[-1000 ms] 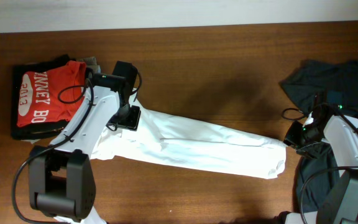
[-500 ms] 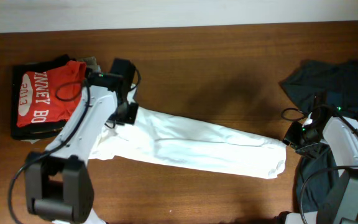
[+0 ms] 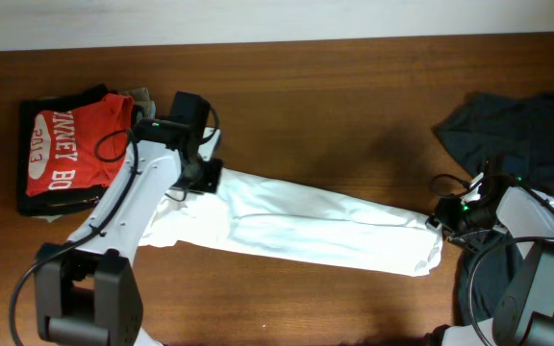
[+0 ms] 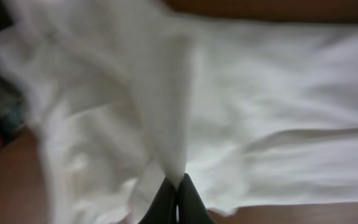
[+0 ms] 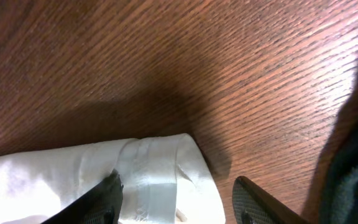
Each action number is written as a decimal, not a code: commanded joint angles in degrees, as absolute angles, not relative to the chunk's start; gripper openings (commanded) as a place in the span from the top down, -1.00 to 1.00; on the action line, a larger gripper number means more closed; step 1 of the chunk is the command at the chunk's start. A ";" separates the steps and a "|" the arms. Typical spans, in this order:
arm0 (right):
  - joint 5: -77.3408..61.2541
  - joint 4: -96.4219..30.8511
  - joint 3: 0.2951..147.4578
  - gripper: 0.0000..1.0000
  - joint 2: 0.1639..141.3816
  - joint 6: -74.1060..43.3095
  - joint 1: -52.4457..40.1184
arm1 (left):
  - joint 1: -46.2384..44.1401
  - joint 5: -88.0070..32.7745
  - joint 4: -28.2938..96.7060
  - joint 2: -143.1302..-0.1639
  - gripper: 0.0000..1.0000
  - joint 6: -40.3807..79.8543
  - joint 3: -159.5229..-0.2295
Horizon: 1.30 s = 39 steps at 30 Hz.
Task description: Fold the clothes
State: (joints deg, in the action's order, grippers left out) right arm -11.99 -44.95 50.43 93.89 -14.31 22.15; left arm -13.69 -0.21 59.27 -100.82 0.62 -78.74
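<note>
The left hand (image 4: pixel 178 198) is pinched tight on a raised fold of the white T-shirt (image 3: pixel 315 226) near its left end; the shirt lies as a long band across the counter (image 3: pixel 354 106), from left of centre to the right; the right hand (image 5: pixel 179 202) is spread wide astride the shirt's right hem.

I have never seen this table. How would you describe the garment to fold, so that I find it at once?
On the brown wooden table, look in the middle, between the red shirt at the left and the dark garments at the right. There lies the white T-shirt, stretched into a long slanting band. It alone is plain white, with no lettering.
</note>
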 commanded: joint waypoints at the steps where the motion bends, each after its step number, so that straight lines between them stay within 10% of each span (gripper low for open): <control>1: -13.08 -45.43 50.24 -0.22 94.02 -13.54 22.15 | -16.91 -5.52 58.78 -100.27 1.00 0.19 -78.65; 7: -12.88 -46.22 50.13 -0.27 94.04 -13.56 22.15 | -12.21 15.66 70.89 -100.25 0.99 8.84 -78.67; 24: -33.39 -35.57 42.17 -0.36 94.02 -1.48 22.15 | -7.70 18.44 74.46 -100.27 0.99 9.58 -78.67; 25: -33.32 -35.75 42.17 -0.31 94.02 -1.50 22.15 | -7.70 18.44 74.41 -100.27 0.99 9.61 -78.67; 28: -24.97 -34.61 42.72 0.80 94.02 -7.77 22.37 | -7.70 18.46 74.43 -100.27 0.99 9.58 -78.67; 33: -18.59 -34.02 48.99 0.92 94.02 -17.04 27.40 | -7.70 16.34 74.41 -100.27 0.99 9.61 -78.65; 34: -18.59 -34.00 48.99 0.92 94.02 -17.02 27.77 | -7.73 15.35 74.41 -100.27 0.94 9.61 -78.65; 37: -18.61 -34.04 48.99 0.65 94.02 -16.80 27.77 | -7.73 10.28 74.54 -100.27 -0.06 9.58 -78.65; 39: -18.68 -34.24 48.99 0.28 94.02 -16.80 27.77 | -7.73 8.58 74.46 -100.27 -0.06 9.58 -78.48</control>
